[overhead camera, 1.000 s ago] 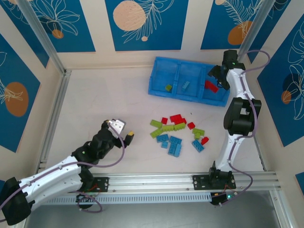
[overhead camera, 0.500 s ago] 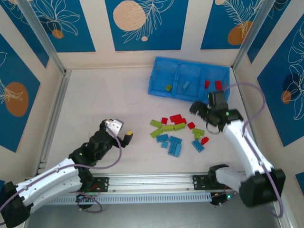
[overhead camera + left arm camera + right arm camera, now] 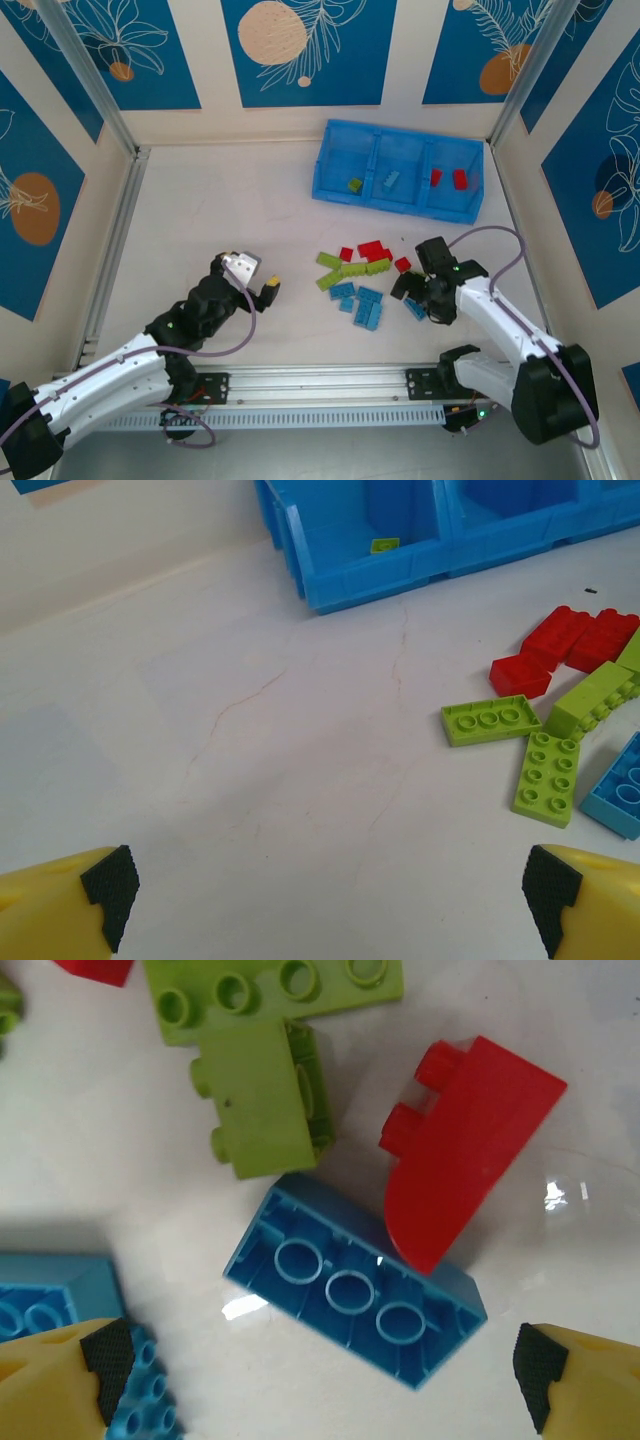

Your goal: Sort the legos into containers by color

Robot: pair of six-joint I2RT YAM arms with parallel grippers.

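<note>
We see right gripper point(image 3: 320, 1368) spread, upturned light blue lego point(image 3: 350, 1285) centred just ahead (red lego point(image 3: 465, 1145) touching it); left gripper point(image 3: 330, 895) spread too.

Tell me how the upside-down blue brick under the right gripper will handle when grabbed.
The blue brick looks like rigid moulded plastic, so it probably won't flex. It lies flat, hollow side up, so it should slide, not roll. Its glossy walls may slip, and the red brick touching it will likely shift.

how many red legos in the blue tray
2, both in the bright blue plastic tray, right compartment: one red brick by the divider, the other right of it; none seem hidden.
</note>
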